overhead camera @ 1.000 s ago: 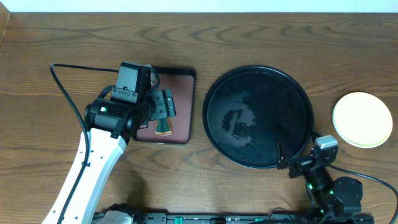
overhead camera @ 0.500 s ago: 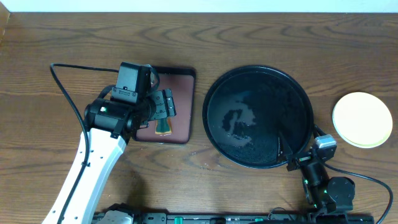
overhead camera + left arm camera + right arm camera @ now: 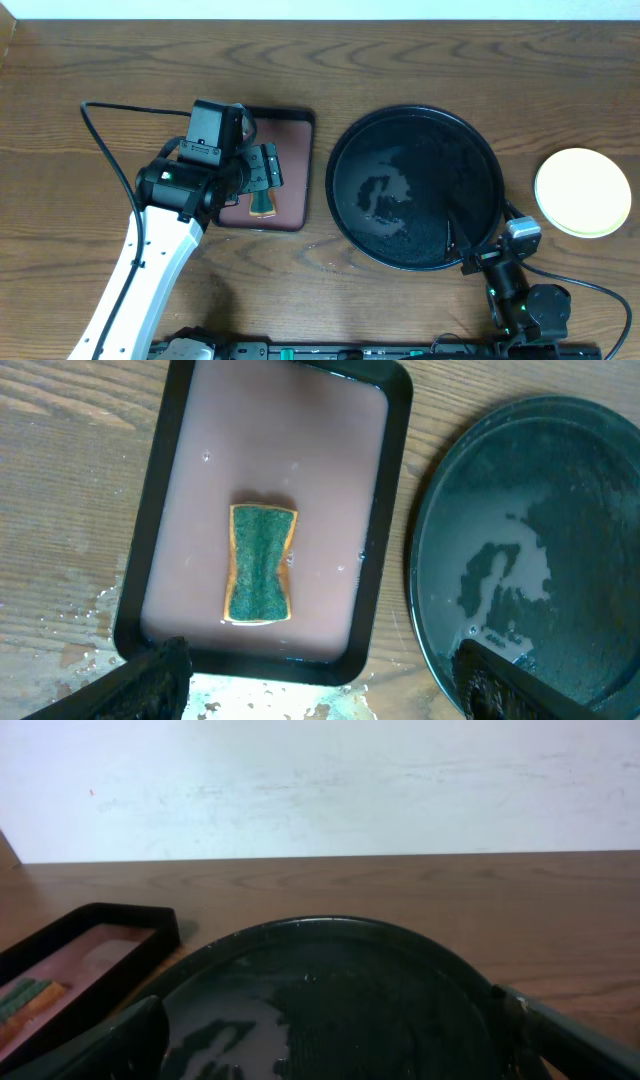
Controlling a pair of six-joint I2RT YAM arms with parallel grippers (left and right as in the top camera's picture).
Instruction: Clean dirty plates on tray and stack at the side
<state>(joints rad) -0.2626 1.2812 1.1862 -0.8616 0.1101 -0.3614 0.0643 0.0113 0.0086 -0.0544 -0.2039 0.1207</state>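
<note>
The large round black tray (image 3: 415,188) lies mid-table, wet and with no plate on it. It also shows in the left wrist view (image 3: 540,560) and the right wrist view (image 3: 330,1010). A pale yellow plate (image 3: 583,192) sits on the table to the tray's right. No mint-green plate shows. My left gripper (image 3: 262,172) hovers open and empty over the small maroon tray (image 3: 290,170), and its fingertips (image 3: 150,680) are spread wide. My right gripper (image 3: 462,250) is open and empty at the black tray's near right rim, and its fingers (image 3: 110,1045) straddle the tray.
A green and yellow sponge (image 3: 261,564) lies in the wet maroon tray (image 3: 180,500), and it also shows in the overhead view (image 3: 263,203). Water drops lie on the wood in front of the maroon tray. A black cable loops at the left arm.
The right arm has shifted slightly at the black tray's near right rim. The left arm and the plate have not moved.
</note>
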